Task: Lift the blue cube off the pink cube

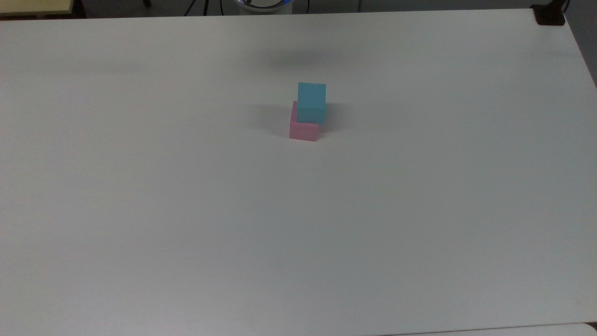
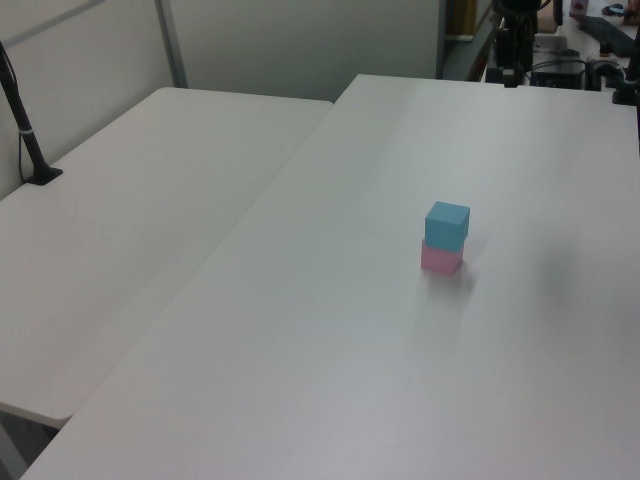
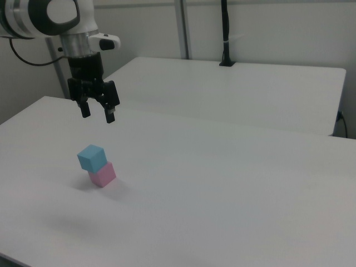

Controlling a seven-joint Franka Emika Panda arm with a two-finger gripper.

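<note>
The blue cube [image 1: 311, 101] [image 2: 447, 224] [image 3: 91, 157] rests on the pink cube [image 1: 303, 130] [image 2: 441, 259] [image 3: 102, 174], turned a little and overhanging it, near the middle of the white table [image 1: 298, 224]. In the right view my gripper [image 3: 98, 114] hangs open in the air, well above the stack and slightly behind it, with nothing between its black fingers [image 3: 110, 115].
A second white table [image 2: 130, 220] [image 3: 233, 89] adjoins this one. A black camera pole [image 2: 25, 130] [image 3: 225, 33] stands on it. A black clamp [image 1: 549, 15] sits at the table's far right corner in the top view.
</note>
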